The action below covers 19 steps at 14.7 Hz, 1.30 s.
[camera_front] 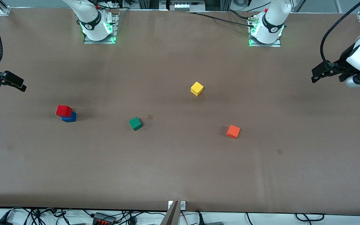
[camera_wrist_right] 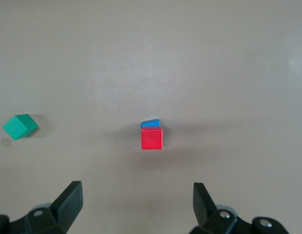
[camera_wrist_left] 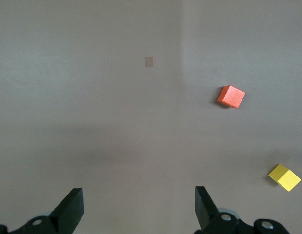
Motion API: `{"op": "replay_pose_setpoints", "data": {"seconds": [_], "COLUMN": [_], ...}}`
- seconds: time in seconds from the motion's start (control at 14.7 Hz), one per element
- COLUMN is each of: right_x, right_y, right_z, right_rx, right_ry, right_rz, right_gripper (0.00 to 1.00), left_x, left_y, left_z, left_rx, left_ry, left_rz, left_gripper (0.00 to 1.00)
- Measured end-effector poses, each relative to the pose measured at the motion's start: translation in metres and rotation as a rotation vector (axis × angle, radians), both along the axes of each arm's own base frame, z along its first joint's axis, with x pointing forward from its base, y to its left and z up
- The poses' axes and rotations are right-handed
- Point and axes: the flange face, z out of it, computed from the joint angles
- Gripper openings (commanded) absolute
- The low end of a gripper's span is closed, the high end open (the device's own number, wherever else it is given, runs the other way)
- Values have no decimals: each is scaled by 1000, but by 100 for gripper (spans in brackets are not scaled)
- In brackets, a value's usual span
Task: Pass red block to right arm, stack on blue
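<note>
The red block (camera_front: 63, 110) sits on the blue cube (camera_front: 70, 117), toward the right arm's end of the table (camera_front: 180, 175). The right claw (camera_front: 19, 86) hangs released, apart from the stack, at that table edge. The left claw (camera_front: 316, 76) waits released at the other end.

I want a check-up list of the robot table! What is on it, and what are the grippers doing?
Surface: brown table, a few small marks.
Job's things: red block sits on the blue block, toward the right arm's end.
Clutter: green cube, yellow cube, orange cube, each apart on the table.
Grippers: left gripper open, empty, up at its own end; right gripper open, empty, over the table's edge at its end.
Cables: black cable on the left arm; more below the table's near edge.
Surroundings: two more white arm bases and some equipment at the far edge.
</note>
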Motion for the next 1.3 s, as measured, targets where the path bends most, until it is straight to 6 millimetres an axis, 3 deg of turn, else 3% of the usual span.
{"op": "replay_pose_setpoints", "data": {"seconds": [0.48,1.3], "right_x": [-2,-5], "right_y": [11,10], "right_z": [1,-1], "right_rx": [2,-18], "right_ry": [27,53], "right_rz": [19,25], "right_gripper": [100,100], "left_x": [0,0], "left_y": [0,0], "left_z": [0,0], "left_rx": [0,0], "left_ry": [0,0], "left_rz": [0,0], "left_gripper": [100,100]}}
